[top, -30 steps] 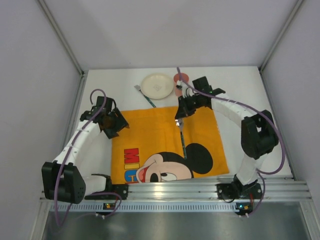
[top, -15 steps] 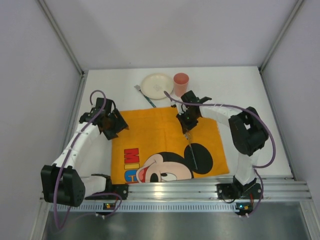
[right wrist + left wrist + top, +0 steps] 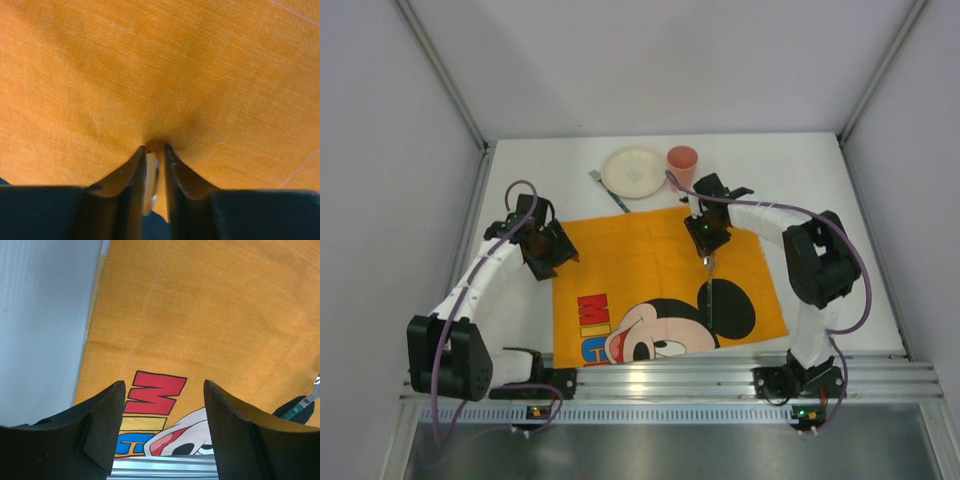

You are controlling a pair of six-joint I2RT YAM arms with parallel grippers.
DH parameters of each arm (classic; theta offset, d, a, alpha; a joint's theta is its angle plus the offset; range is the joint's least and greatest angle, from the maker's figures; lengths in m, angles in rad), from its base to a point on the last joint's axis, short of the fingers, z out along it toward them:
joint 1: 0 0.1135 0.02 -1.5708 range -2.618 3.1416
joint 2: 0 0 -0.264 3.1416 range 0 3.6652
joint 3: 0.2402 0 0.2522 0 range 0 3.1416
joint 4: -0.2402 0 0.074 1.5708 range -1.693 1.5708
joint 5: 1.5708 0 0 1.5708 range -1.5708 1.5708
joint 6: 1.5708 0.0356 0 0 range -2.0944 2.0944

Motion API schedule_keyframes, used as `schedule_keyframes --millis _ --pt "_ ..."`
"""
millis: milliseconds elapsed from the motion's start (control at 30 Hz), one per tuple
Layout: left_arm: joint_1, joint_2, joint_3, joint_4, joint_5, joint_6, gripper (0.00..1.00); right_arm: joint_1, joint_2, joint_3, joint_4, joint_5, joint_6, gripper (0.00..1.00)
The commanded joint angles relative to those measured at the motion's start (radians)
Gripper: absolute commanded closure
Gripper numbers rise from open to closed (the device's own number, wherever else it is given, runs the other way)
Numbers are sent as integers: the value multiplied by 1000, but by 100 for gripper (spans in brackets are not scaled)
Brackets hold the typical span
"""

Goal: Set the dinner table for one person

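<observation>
Right arm: reaches in from the right side, elbow folded high, wrist turned down over the far edge of the orange cloth [image 3: 640, 260]. The right pincer [image 3: 707, 243] is narrowed to a slit on the thin metal end of a utensil [image 3: 712, 300], fingertips pressed into the woven fabric, which puckers around them. The utensil's dark green handle trails toward the near edge, across the printed black ear.

Left arm: bent along the left side. The left pincer [image 3: 164, 387] hangs with jaws wide, holding nothing, over the cloth's left part near its edge.

The table [image 3: 800, 190], matte white and flat, lies under the cloth and both pincers; bare surface shows just left of the left pincer. At the far side stand a round pale plate [image 3: 635, 172], a pink cup [image 3: 682, 160] just beside it, and a green-handled fork [image 3: 611, 193].
</observation>
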Motion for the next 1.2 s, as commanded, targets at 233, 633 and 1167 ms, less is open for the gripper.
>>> schedule_keyframes --millis 233,633,1167 --pt "-4 122 108 62 0 26 31 -10 -119 66 -5 77 21 0" --pt "-40 553 449 179 -18 23 32 23 -257 19 8 -58 205 0" --pt "-254 1067 1071 102 -167 -12 35 33 -443 -227 -35 -35 208 0"
